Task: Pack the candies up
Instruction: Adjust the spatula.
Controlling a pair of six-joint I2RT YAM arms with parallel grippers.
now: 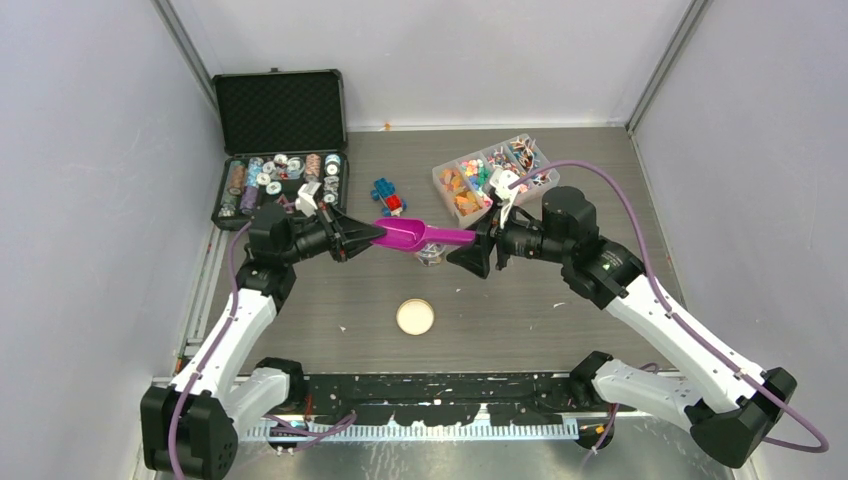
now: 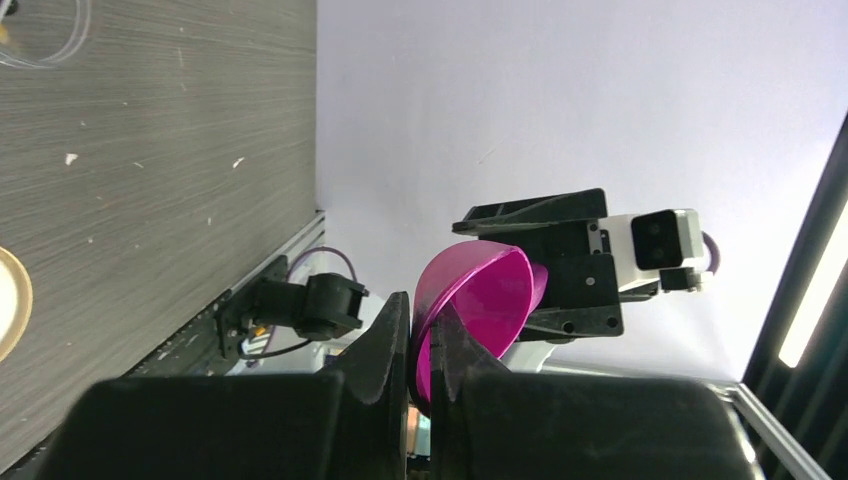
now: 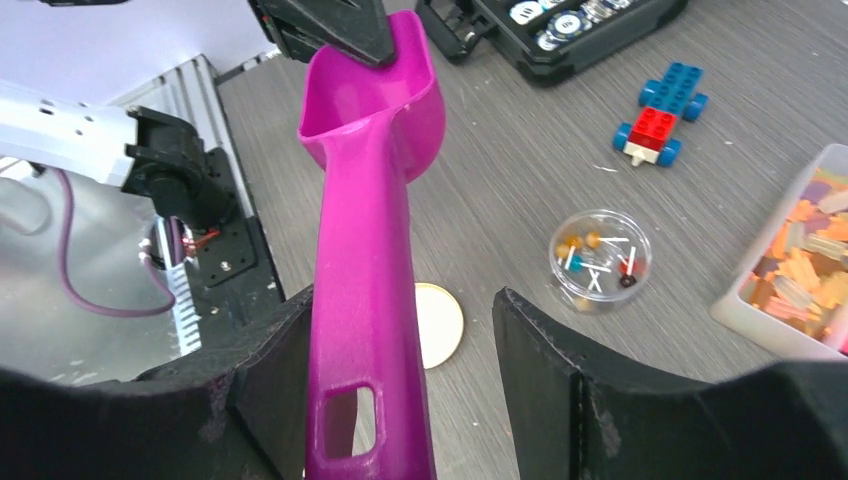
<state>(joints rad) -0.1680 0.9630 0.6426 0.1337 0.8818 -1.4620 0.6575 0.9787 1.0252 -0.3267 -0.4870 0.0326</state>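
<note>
Magenta scoop is seemingly changing arms: left fingers pinching its bowl, right fingers spread around handle. Next calls for scooping candies.

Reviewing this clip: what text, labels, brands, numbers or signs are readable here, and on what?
No text can be read anywhere.
Discs in the black case: faces too small and blurred to tell any print.
Candies in the clear organiser: wrappers too blurred to read.
Magenta scoop and toy brick car: no marking visible.
</note>
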